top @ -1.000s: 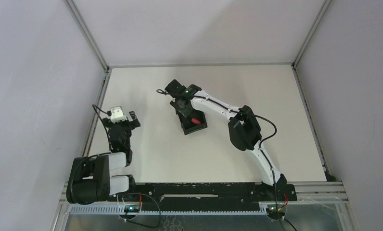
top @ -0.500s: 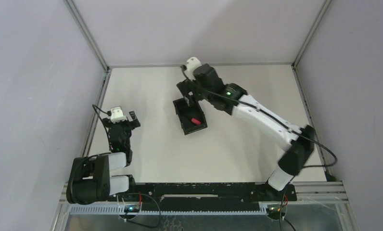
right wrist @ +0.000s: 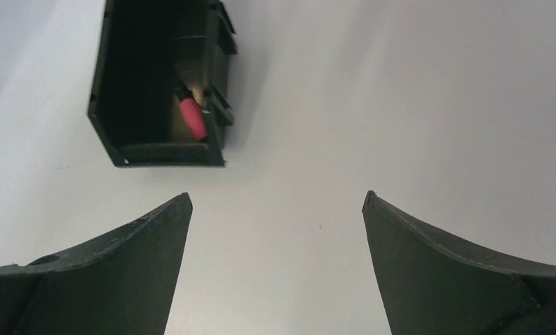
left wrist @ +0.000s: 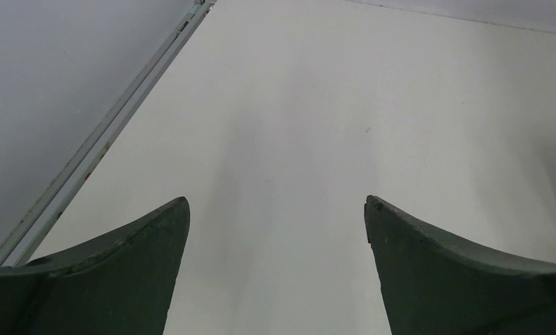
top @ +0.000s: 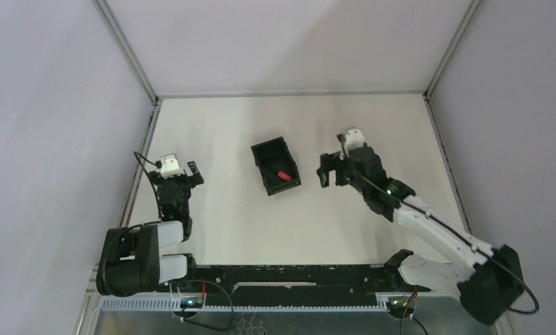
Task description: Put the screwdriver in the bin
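Screwdriver (top: 283, 174) lies inside the bin (top: 270, 145), its red handle showing by the right wall toward the near end. The shaft is too dark to make out. Bin sits mid-table (top: 373, 125), turned slightly off square. Right gripper (top: 329, 171) hangs to the right of the bin, near it but not touching. Its jaws are spread wide and hold nothing; the wrist view shows bare table between its fingers. Left gripper (top: 175, 178) is at the near left, well apart from the bin, jaws also wide and empty.
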`<state>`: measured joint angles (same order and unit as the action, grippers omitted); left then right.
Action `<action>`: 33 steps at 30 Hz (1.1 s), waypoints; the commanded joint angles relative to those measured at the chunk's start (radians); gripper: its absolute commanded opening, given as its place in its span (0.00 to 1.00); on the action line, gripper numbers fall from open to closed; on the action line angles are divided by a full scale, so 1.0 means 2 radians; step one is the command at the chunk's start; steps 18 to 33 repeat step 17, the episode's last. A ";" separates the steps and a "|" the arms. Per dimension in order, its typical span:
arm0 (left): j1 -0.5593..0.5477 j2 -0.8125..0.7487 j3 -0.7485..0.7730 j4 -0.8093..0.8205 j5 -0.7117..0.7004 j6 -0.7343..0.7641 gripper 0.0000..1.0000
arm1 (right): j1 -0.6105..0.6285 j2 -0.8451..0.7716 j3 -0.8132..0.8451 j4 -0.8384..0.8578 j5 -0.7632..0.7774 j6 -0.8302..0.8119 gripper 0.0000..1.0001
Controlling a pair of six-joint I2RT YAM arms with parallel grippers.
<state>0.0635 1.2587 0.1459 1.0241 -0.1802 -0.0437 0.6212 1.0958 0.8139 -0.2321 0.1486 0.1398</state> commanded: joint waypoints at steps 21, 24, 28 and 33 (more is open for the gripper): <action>-0.003 0.000 0.023 0.017 -0.002 0.009 1.00 | -0.082 -0.229 -0.237 0.063 0.044 0.114 1.00; -0.003 0.000 0.023 0.017 -0.002 0.009 1.00 | -0.082 -0.229 -0.237 0.063 0.044 0.114 1.00; -0.003 0.000 0.023 0.017 -0.002 0.009 1.00 | -0.082 -0.229 -0.237 0.063 0.044 0.114 1.00; -0.003 0.000 0.023 0.017 -0.002 0.009 1.00 | -0.082 -0.229 -0.237 0.063 0.044 0.114 1.00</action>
